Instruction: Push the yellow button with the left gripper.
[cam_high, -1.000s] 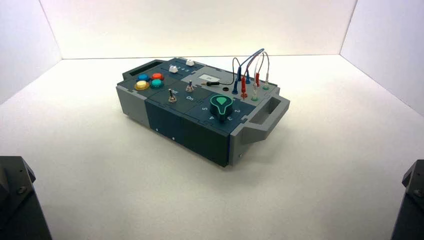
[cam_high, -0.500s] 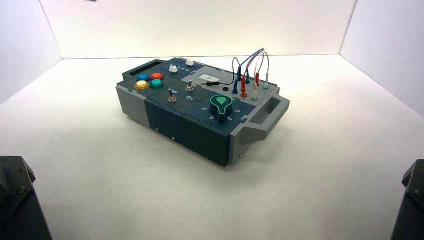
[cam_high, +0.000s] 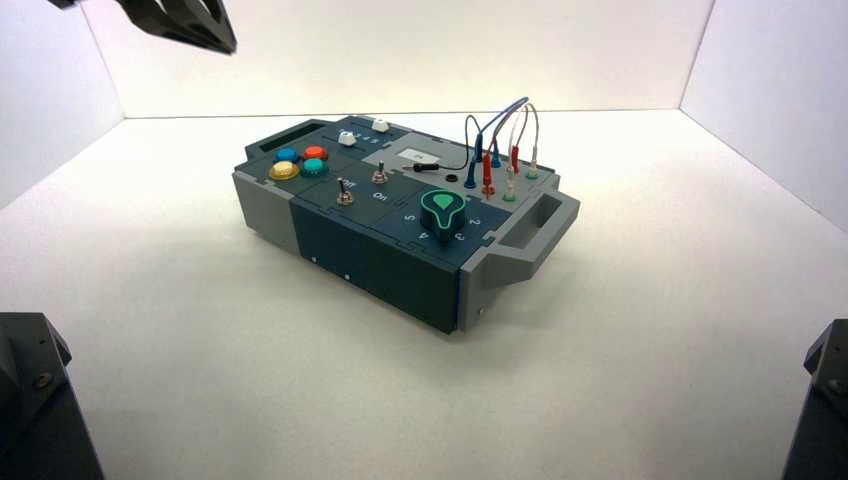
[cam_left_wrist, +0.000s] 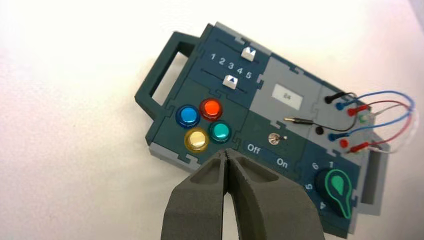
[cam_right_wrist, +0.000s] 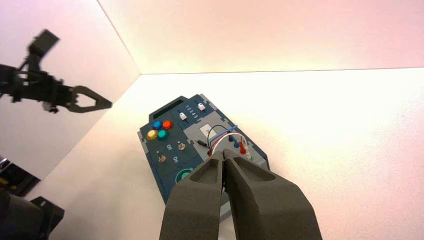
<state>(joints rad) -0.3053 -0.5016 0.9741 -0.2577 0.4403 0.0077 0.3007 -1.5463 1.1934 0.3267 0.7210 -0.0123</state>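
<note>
Above the worktop, up at the far left and apart from the box, hangs the left gripper, a tool clenched with its fingertips together and nothing between them. The yellow button sits on the box's left end, nearest the robot of four, beside the blue button and the green button; the orange-red button lies diagonally across. For a clean press, the joined tips should be centred over the yellow dome first, then lowered straight, lest they catch a neighbour. The right gripper waits idle, raised on the right, likewise closed.
</note>
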